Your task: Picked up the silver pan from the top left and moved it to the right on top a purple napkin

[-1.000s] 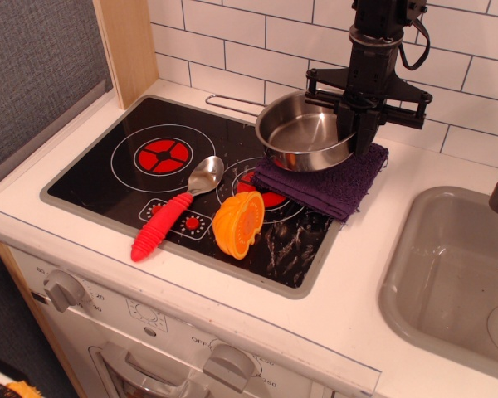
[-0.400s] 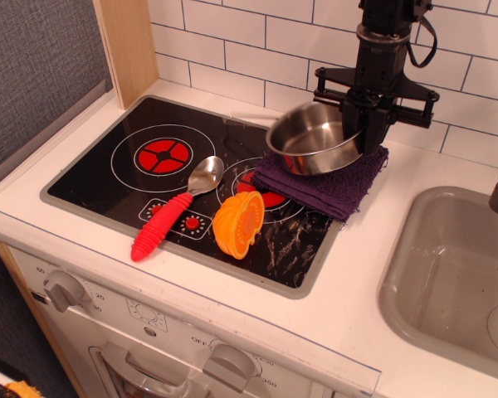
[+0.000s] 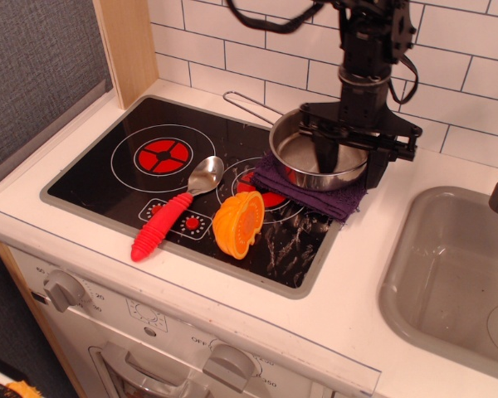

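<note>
The silver pan sits upright on the purple napkin at the right back part of the cooktop. Its wire-loop handle points back left. My gripper stands straight down over the pan's right rim. It is open, with one finger inside the pan and the other outside it. The napkin shows only at the pan's front and left edges.
A silver spoon with a red ribbed handle and an orange toy piece lie on the black cooktop in front. A grey sink is to the right. A tiled wall stands close behind, and a wooden panel at the back left.
The pan came down from its tilted, lifted hold and now rests flat on the napkin. My fingers have spread apart and let go of its rim.
</note>
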{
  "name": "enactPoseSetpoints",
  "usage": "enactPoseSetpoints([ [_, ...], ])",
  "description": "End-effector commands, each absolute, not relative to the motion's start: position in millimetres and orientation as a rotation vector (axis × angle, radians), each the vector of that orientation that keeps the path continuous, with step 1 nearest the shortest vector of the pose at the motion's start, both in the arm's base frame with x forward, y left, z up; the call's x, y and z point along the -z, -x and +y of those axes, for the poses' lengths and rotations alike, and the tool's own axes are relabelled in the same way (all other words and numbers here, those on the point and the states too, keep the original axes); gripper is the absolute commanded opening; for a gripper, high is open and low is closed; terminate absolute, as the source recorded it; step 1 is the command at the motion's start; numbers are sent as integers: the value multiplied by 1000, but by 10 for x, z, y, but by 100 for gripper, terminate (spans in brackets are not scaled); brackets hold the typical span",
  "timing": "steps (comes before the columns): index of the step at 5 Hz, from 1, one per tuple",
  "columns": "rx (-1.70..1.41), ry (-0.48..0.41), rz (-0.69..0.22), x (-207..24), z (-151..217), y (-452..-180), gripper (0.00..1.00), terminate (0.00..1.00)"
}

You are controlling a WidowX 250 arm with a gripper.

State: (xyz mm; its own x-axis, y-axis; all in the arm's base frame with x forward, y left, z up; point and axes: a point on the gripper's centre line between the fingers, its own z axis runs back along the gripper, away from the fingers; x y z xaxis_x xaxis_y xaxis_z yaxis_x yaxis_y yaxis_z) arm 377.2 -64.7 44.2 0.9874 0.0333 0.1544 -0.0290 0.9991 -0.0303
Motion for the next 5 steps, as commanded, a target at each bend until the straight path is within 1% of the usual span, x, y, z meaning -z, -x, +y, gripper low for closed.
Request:
enactPoseSetpoints([
  [1, -143, 52, -331, -615, -698, -3822, 100, 0],
  [2, -129, 38, -205, -1110, -376, -3777, 100, 0],
  [3, -92, 41, -140, -1195, -377, -3817, 100, 0],
  [4, -52, 26, -133, -1372, -426, -3879, 100, 0],
  [5, -64, 3, -140, -1394, -347, -3842, 100, 0],
])
